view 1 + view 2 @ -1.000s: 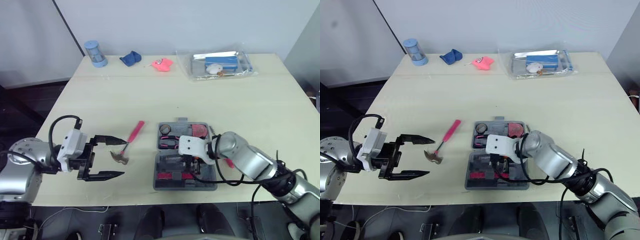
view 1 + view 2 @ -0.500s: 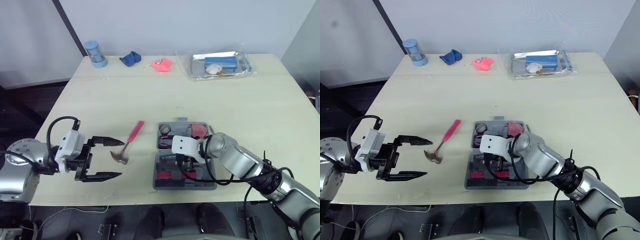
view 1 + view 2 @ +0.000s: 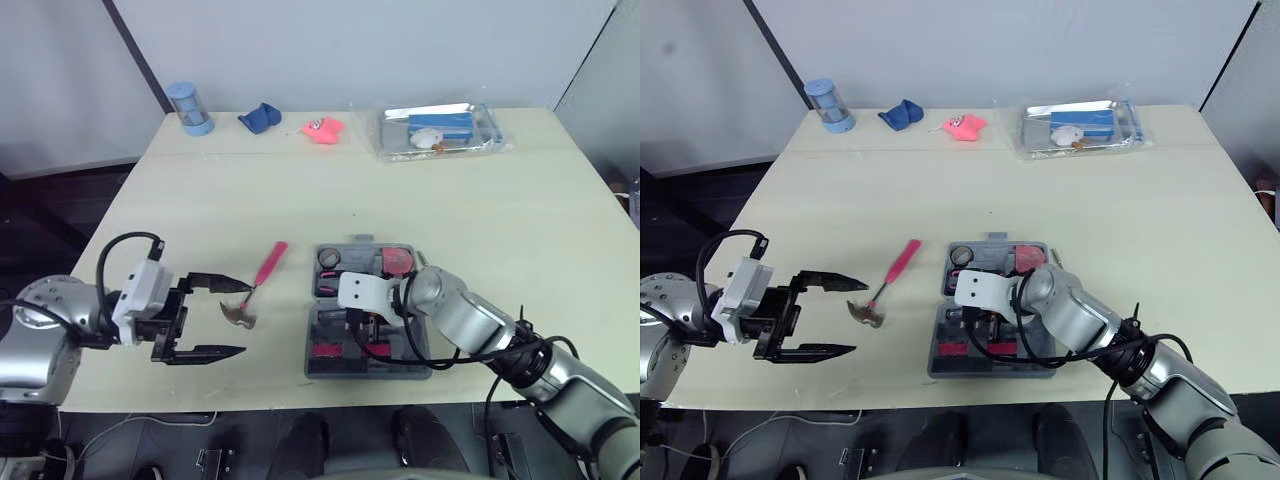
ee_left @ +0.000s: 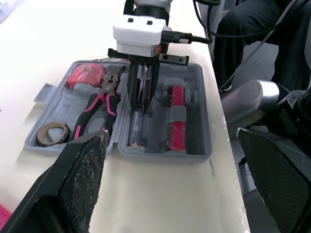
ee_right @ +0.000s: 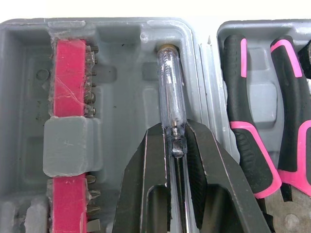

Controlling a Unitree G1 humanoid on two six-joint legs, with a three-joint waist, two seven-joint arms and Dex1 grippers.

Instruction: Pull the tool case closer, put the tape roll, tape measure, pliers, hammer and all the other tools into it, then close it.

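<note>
- Since a second ago, the right gripper (image 5: pixel 175 127) has shifted toward the robot's left across the open tool case (image 4: pixel 198 116). The left gripper (image 3: pixel 244 316) and the hammer (image 3: pixel 256 288) have kept their places.
- Right gripper: clenched on the shaft of a clear-handled screwdriver (image 5: pixel 170 87), which lies in its slot in the front half of the case, beside the red bit strip (image 5: pixel 70 73).
- Left gripper: fingers spread wide and holding nothing, with the hammer's head lying just off the gap between the fingertips.
- Done, as far as can be judged: the case sits near the table's (image 3: pixel 200 200) front edge, and the pliers (image 4: pixel 97 107), tape roll (image 4: pixel 53 125) and tape measure (image 4: pixel 86 75) rest in its rear half.
- Left to do: release the screwdriver, put in the hammer, which lies on the table just left of the case, and close the lid.
- Surroundings: a blue cup (image 3: pixel 189 107), a blue cloth (image 3: pixel 260 117), a pink toy (image 3: pixel 324 130) and a clear tray (image 3: pixel 440 128) stand well apart at the far edge. Nothing lies between hammer and case, though the right arm over the case may hinder a hand-in.
</note>
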